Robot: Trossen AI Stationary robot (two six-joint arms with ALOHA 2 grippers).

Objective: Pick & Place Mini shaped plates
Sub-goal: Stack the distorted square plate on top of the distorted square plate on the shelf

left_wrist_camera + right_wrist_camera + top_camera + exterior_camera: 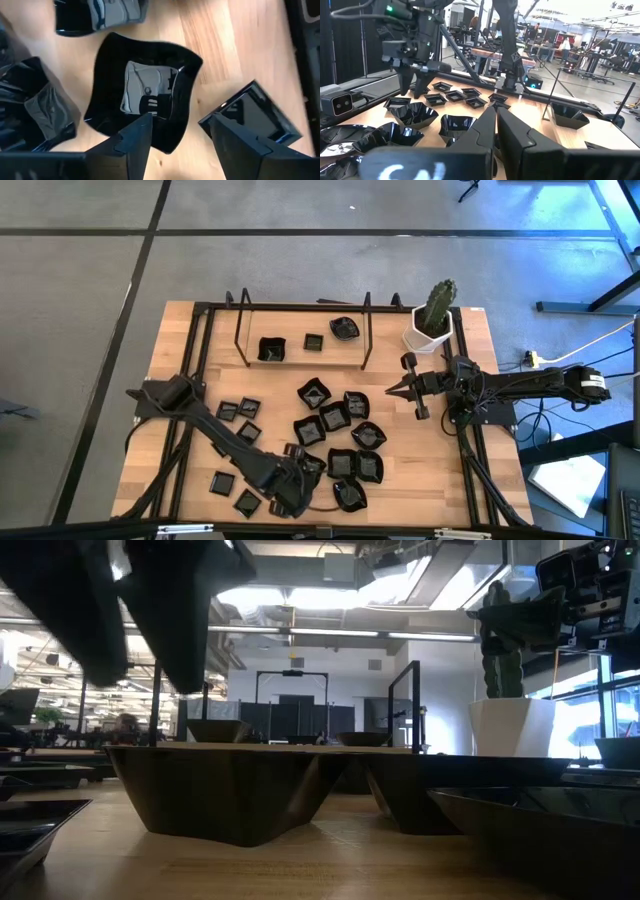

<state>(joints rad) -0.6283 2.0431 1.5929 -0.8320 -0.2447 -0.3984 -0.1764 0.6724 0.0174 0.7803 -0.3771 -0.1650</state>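
Note:
Several glossy black mini shaped plates (334, 417) lie flat on the wooden table's middle, with small flat squares (247, 432) to their left. Three more plates (271, 349) sit under a wire rack at the far side. My left gripper (182, 125) stands open near the table's near edge (298, 492), pointing steeply down over a wavy-edged plate (145, 85). One finger (135, 140) is above the plate's hollow, the other (235, 145) is beyond its rim, in front of a small square plate (260, 112). My right gripper (393, 391) waits shut at the right, held level above the table.
A white pot with a cactus (432, 320) stands at the far right corner. A thin metal rack (300, 310) spans the far side, and black frame rails (195, 360) run along the table's edges. Plates crowd close around the left gripper (415, 85).

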